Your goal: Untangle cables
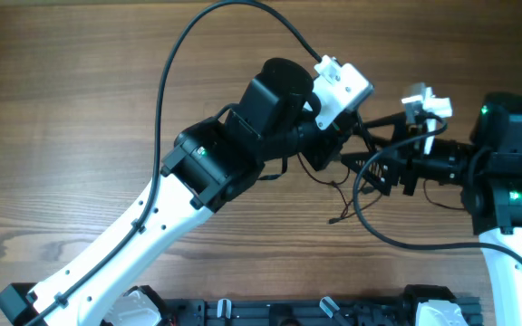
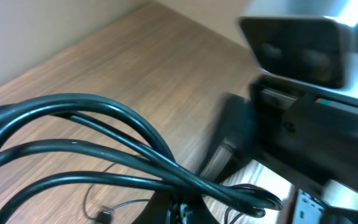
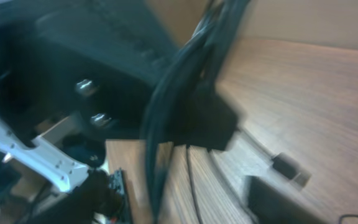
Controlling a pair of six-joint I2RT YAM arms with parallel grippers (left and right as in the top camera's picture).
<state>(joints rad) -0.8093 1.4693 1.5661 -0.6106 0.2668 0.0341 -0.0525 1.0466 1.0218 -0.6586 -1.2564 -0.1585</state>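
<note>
**Table top** [image 1: 62,72], brown wood-grain, flat. Qty 1. Fills the overhead view, no edge seen there. A far edge against a pale background shows in both wrist views.

**Left arm** [image 1: 134,226], white shell w/ black joints. Qty 1. Runs from btm-left up to ctr; base cut off by the frame.

**Right arm** [image 1: 506,181], same build. Qty 1. Enters btm-right and reaches left toward ctr; base cut off.

**Black rail** [image 1: 270,312] w/ white fittings. Qty 1. Lies along the btm edge of the overhead view, partly cut off.

**Thick black arm cables** [image 1: 165,100]. Qty 2 overhead. One arcs from the left arm up and over to its wrist. The second cable [image 1: 362,217] loops on the near side of the right wrist. In the left wrist view, thick strands sweep across the foreground and hide much of the wood.

**White wrist cameras** [image 1: 343,86]. Qty 2, the other [image 1: 427,101] near it.

**Left gripper** [image 1: 326,156], black. Fingers pressed together. Tucked under its own wrist overhead; cannot tell if a wire sits between them.

**Right gripper** [image 1: 370,170], black. Just beside the left one. Its own view is blurred; fingers spread.

**Thin black wires** [image 1: 338,195]. On the table at ctr, on the near side of where the grippers meet. Count unreadable. One strand trails to a free end.

**Small black plug** [image 2: 106,213], lying on wood. A second sighting [image 3: 286,167] has a thin lead; cannot tell if it is the same one.

**Room:** wood shows wide to the left of the arms and on the far side; ctr is crowded.
</note>
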